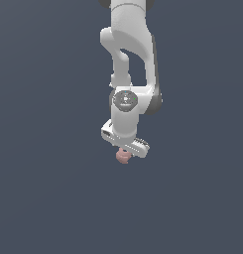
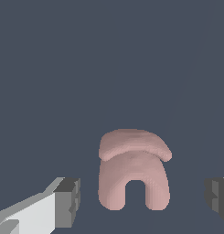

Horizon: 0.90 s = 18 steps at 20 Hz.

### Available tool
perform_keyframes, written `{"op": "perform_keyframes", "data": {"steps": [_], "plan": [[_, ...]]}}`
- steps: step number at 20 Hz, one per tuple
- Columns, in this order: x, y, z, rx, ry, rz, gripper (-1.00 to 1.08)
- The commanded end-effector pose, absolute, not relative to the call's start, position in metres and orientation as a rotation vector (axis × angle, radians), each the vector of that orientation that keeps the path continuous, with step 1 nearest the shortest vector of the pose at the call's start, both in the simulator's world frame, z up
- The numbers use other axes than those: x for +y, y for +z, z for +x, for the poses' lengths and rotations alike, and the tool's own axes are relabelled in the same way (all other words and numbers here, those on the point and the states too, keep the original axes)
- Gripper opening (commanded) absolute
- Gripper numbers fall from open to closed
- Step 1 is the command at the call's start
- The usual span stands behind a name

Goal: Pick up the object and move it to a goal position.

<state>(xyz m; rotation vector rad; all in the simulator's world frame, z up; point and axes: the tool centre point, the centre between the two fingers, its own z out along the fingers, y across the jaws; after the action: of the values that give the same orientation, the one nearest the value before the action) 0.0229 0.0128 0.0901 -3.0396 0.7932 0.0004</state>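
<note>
The white arm (image 1: 129,54) is being held nearly vertical, its wrist pointing downward in the exterior view. The tool (image 2: 141,199) is being kept wide apart, its grey pads (image 2: 69,201) standing clear on either side, nothing being gripped.

Arm (image 1: 127,59) cut by exterior top edge; object (image 1: 123,157) half hidden under gripper (image 1: 125,148); fingertips (image 2: 67,201) cropped in wrist view.
</note>
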Motion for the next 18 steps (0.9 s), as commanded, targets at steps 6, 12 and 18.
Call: {"op": "perform_keyframes", "data": {"steps": [6, 12, 18], "plan": [[0.013, 0.08, 0.023, 0.795, 0.0, -3.039, 1.0], [0.013, 0.049, 0.022, 0.799, 0.0, -3.038, 1.0], [0.013, 0.039, 0.023, 0.8, 0.0, -3.038, 1.0]]}}
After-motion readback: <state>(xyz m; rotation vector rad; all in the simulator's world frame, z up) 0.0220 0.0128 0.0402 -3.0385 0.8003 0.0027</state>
